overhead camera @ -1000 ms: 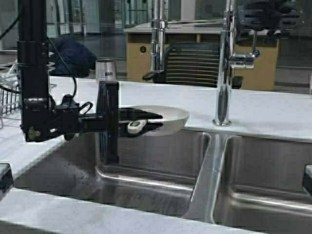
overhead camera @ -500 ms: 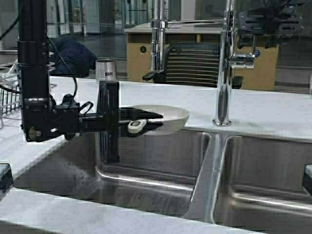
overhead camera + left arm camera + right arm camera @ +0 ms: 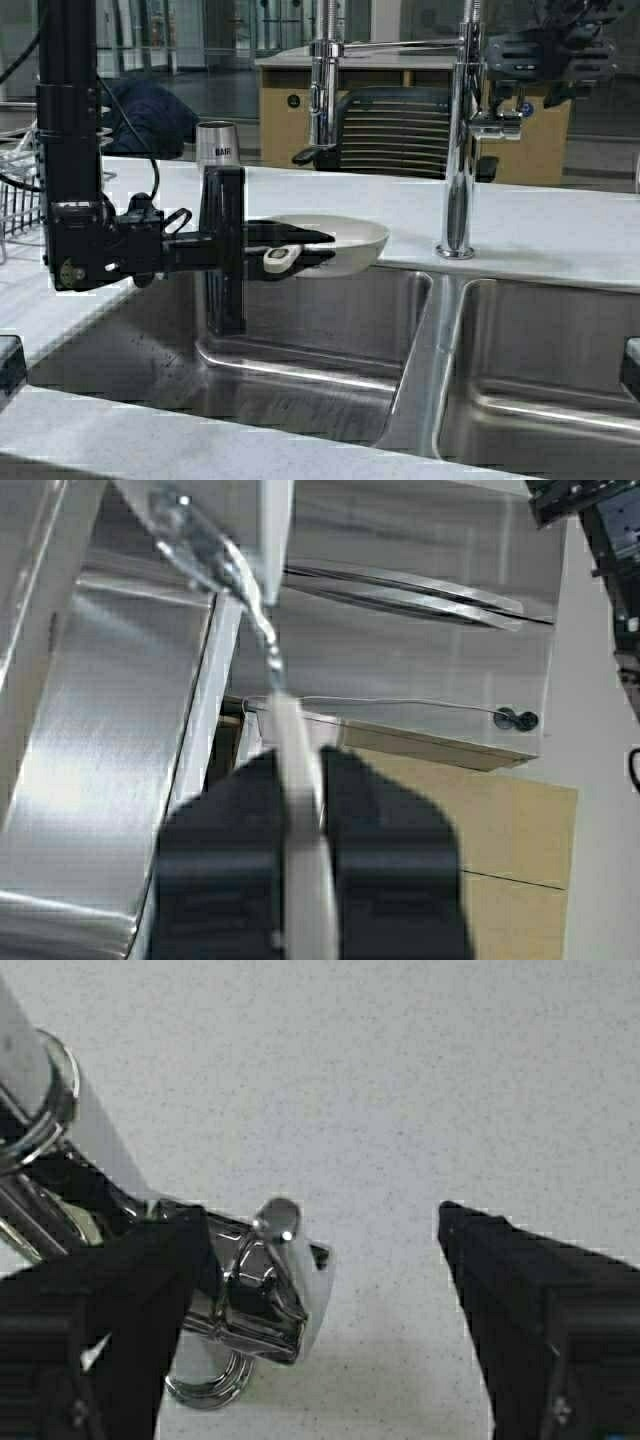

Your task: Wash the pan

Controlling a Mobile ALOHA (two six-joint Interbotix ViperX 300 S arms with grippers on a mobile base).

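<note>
The cream-white pan (image 3: pixel 352 240) is held level over the back of the left sink basin (image 3: pixel 300 340). My left gripper (image 3: pixel 300 246) is shut on its short handle (image 3: pixel 280 258). In the left wrist view the pale handle (image 3: pixel 300 810) runs between the two dark fingers (image 3: pixel 220 870). My right gripper (image 3: pixel 545 55) is high at the right, open, just above the lever (image 3: pixel 500 118) of the tall chrome faucet (image 3: pixel 458 160). In the right wrist view the lever (image 3: pixel 270 1295) lies between the open fingers, close to one finger (image 3: pixel 140 1290).
A steel tumbler (image 3: pixel 218 143) stands on the white counter behind the left arm. A wire rack (image 3: pixel 15 190) is at the far left. The faucet's spray head hangs above the pan. A steel divider (image 3: pixel 425 330) separates the left basin from the right basin (image 3: pixel 545 370).
My right gripper has come down a little toward the faucet lever. The left gripper and the pan have stayed in place.
</note>
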